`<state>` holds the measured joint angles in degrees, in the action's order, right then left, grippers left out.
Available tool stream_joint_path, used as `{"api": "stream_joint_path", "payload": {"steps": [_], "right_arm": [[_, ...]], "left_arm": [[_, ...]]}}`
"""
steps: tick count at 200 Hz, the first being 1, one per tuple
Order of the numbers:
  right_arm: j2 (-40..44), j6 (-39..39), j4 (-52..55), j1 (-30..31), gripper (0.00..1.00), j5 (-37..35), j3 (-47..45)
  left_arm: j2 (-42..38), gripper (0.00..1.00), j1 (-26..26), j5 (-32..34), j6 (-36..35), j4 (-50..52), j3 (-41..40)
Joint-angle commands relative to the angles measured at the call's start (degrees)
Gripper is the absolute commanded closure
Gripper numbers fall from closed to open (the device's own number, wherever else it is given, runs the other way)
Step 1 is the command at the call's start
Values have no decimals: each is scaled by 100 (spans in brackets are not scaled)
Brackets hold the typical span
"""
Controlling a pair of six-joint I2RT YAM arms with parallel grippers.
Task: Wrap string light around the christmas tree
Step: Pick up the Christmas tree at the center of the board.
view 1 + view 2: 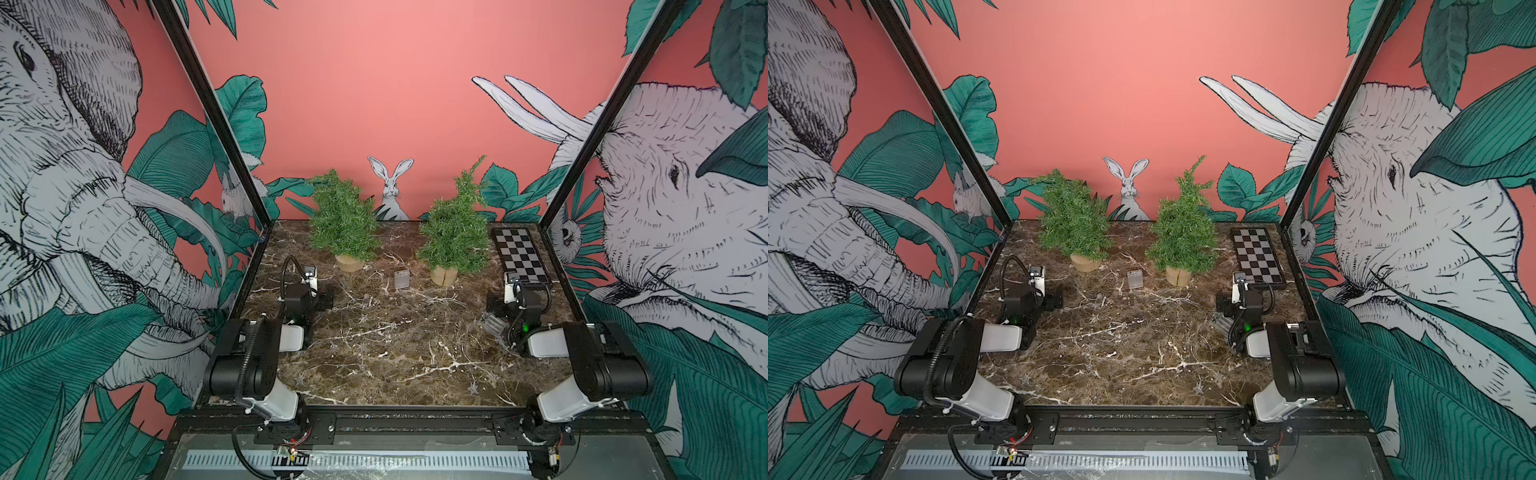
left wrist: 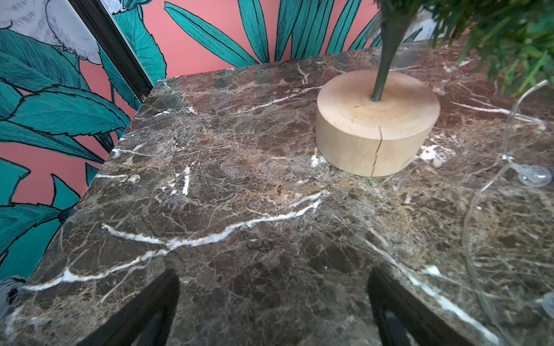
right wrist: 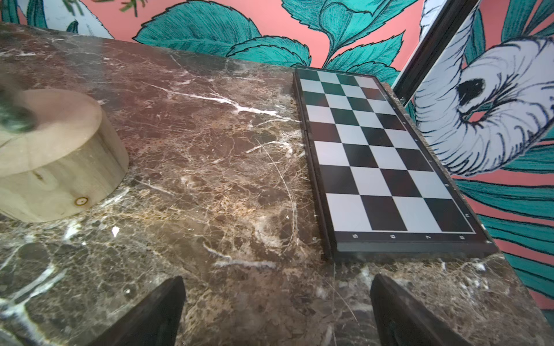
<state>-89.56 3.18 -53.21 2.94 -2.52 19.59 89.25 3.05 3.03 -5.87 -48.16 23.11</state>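
Two small green christmas trees on round wooden bases stand at the back of the marble table, one to the left (image 1: pixel 343 220) (image 1: pixel 1073 220) and one to the right (image 1: pixel 455 232) (image 1: pixel 1183 235). The string light is a thin clear wire with clear bulbs lying loose on the marble; one bulb (image 2: pixel 535 176) lies beside the left tree's base (image 2: pixel 377 125). A small clear box (image 1: pixel 401 279) (image 1: pixel 1135 279) stands between the trees. My left gripper (image 2: pixel 274 299) is open and empty, short of that base. My right gripper (image 3: pixel 277 305) is open and empty, between the right tree's base (image 3: pixel 57 158) and a chessboard.
A black and white chessboard (image 1: pixel 521 257) (image 3: pixel 374 155) lies flat along the table's (image 1: pixel 395 357) back right edge. A second clear ribbed box (image 1: pixel 490 324) lies by the right arm. Printed walls close in the back and both sides.
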Motion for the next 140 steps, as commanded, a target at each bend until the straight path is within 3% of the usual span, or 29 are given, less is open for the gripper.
{"api": "stream_joint_path", "payload": {"steps": [1, 140], "right_arm": [[86, -37, -192, -33, 1, 12, 122], [79, -141, -53, -30, 1, -247, 206]], "left_arm": [[-31, 1, -34, 17, -80, -123, 65], [-31, 0, -32, 14, -64, -119, 62]]}}
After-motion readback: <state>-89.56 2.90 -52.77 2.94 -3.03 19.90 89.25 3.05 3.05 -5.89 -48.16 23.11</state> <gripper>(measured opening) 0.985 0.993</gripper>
